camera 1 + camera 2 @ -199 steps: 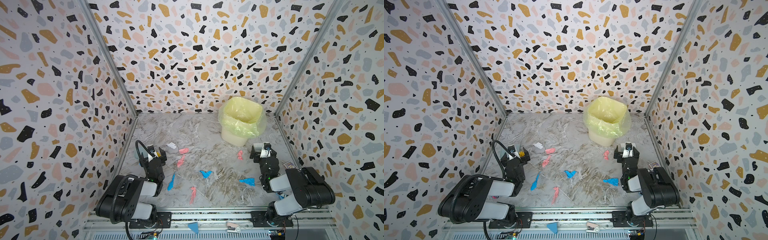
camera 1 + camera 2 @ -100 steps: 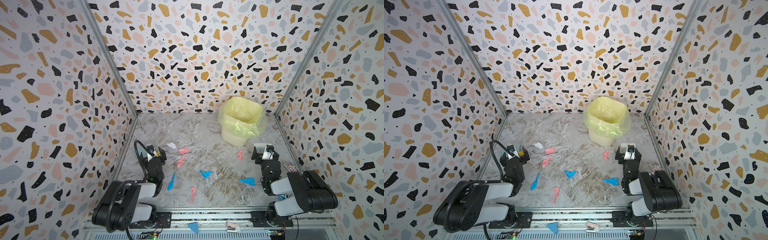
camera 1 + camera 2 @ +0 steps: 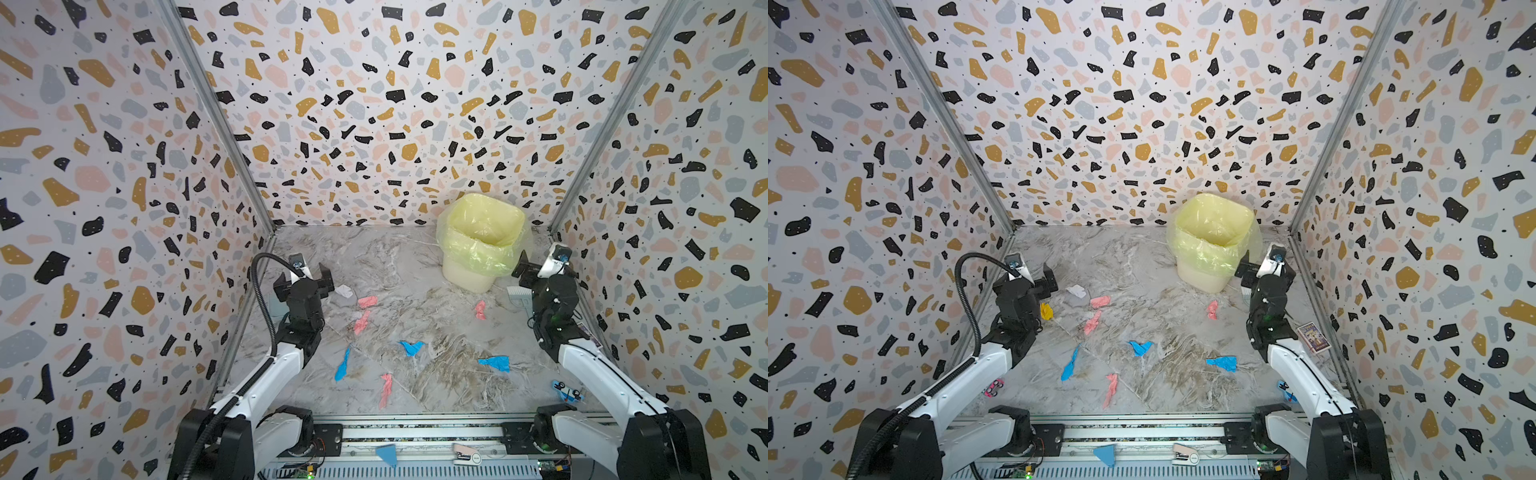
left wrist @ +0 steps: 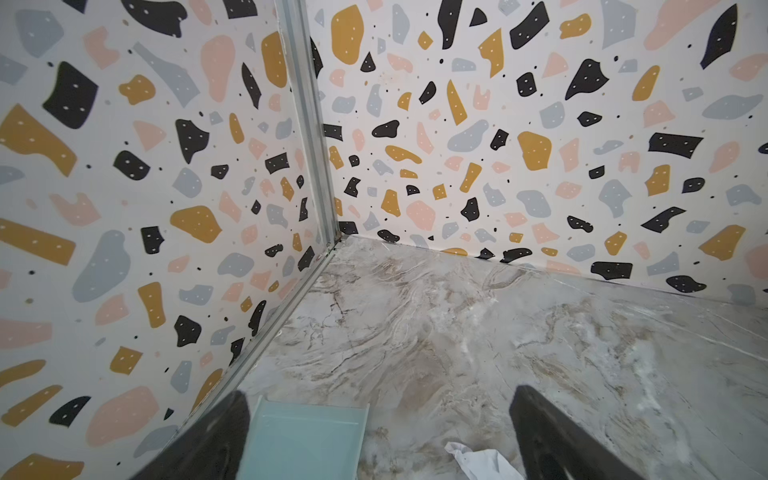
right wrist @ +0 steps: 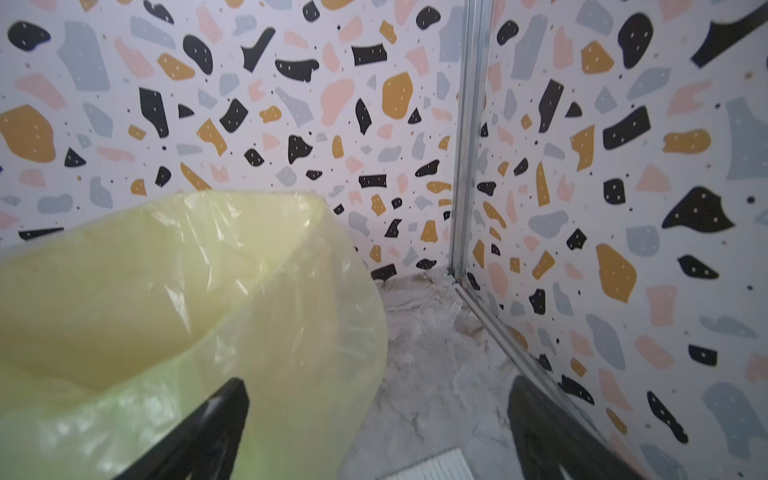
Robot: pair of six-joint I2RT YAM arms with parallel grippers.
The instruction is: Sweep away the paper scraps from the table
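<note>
Paper scraps [image 3: 411,347]: about ten are seen spread across table [image 3: 386,257]; none seen in bin [image 3: 480,241].
Left gripper [image 3: 305,275]: jaws wide, nothing held; pale slab [image 4: 303,444] beneath, possibly a dustpan.
Right gripper [image 5: 377,381]: jaws wide, nothing held, beside bin.
Progress: sweeping judged not begun; all left.

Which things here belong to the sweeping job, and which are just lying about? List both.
Job: paper scraps, table, lined bin, likely the pale green pan and white ribbed tool.
Lying about: card box, blue toy car, pink toy car.
</note>
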